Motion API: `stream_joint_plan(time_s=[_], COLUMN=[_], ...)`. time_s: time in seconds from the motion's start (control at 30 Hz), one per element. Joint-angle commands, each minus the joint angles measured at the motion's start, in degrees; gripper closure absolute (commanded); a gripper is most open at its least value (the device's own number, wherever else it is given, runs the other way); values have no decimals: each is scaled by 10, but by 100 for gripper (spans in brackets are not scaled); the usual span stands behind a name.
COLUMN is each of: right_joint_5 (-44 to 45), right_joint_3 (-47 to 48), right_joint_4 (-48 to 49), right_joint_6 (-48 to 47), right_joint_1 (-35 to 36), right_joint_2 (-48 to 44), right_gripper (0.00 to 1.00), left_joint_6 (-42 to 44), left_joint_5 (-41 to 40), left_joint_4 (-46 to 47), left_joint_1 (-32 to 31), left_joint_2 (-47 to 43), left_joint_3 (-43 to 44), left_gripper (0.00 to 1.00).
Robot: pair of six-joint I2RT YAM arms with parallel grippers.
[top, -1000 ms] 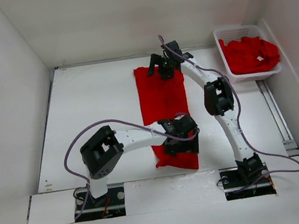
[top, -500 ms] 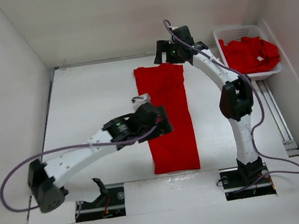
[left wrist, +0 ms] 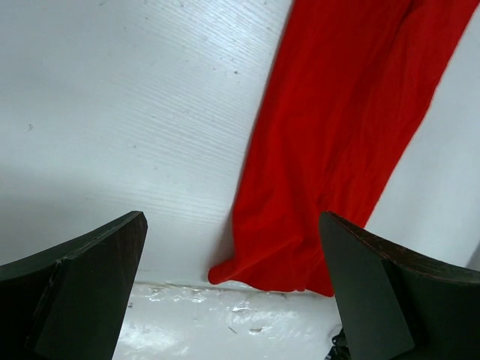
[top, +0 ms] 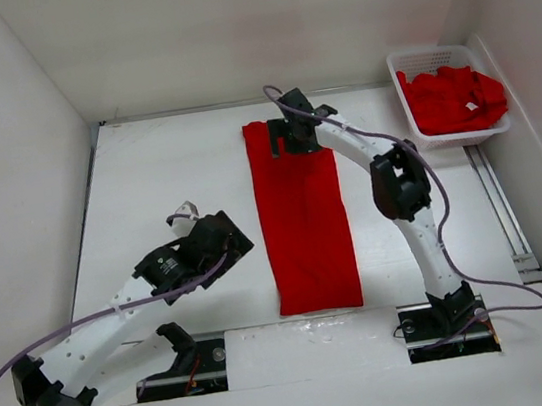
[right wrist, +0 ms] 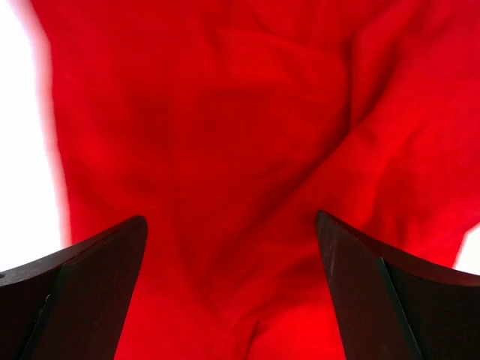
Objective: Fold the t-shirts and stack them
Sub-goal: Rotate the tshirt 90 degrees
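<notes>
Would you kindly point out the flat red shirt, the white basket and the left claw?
flat red shirt [top: 304, 219]: top view, cloth's middle.
white basket [top: 432, 52]: top view, far rim.
left claw [left wrist: 232, 225]: left wrist view, between its fingertips.

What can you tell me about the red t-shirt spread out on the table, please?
The red t-shirt is plain cloth, folded lengthwise into a long narrow strip, lying flat on the white table and running from the far side to the near edge. Light creases cross it and one near corner bulges a little. The right gripper, fingers open, hangs over its far end; contact is unclear.
</notes>
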Motion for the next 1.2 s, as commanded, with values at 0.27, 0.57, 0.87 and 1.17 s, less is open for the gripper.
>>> stream_joint_plan(time_s=[0.27,0.57,0.87,1.17], right_joint_5=[82,15,-129,-57], right_joint_3=[167,257,174,-155], right_joint_4=[-86,-4,107,123], right_joint_6=[24,64,25,12], right_joint_1=[-2,-66,-85,-85], right_joint_2=[133,185,68,-232], right_gripper=[0,0,0,0], left_joint_6=[34,156,202,151], left_joint_5=[-1,91,116,77], left_joint_4=[38,86,145,159], left_joint_1=[6,98,106,27], left_joint_2=[113,206,194,199], left_joint_3=[36,76,83,54], left_gripper=[1,1,1,1])
